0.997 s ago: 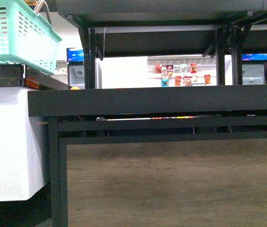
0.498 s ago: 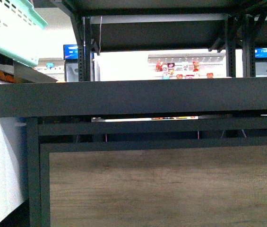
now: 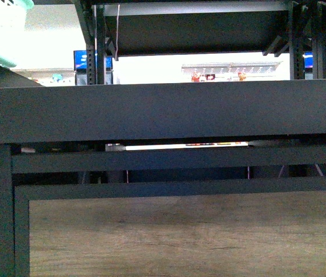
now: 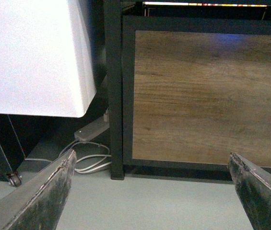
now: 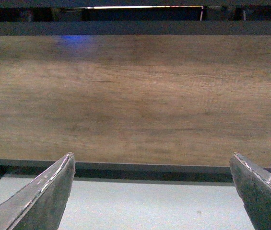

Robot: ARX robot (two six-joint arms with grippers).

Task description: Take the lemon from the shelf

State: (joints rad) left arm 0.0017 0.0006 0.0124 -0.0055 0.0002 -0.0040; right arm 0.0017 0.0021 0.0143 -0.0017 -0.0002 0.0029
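Observation:
The black metal shelf [image 3: 163, 112] fills the front view, its dark tray edge across the middle and its brown wood-grain front panel [image 3: 186, 236] below. No lemon shows in any view; the tray top is hidden by its front edge. My left gripper [image 4: 152, 160] is open and empty, low near the floor facing the panel [image 4: 207, 91] and the rack's corner post [image 4: 113, 96]. My right gripper [image 5: 152, 160] is open and empty, low in front of the panel [image 5: 135, 96].
A mint green basket [image 3: 1, 23] sits at the upper left on a neighbouring stand. A white cabinet [image 4: 29, 52] stands left of the rack, with a power strip and white cables [image 4: 89, 153] on the grey floor [image 4: 149, 201]. Far store shelves [image 3: 220, 72] show behind.
The front view has moved closer to the rack: the green basket and white cabinet have slid out toward the left edge, and the tray edge looks larger and higher.

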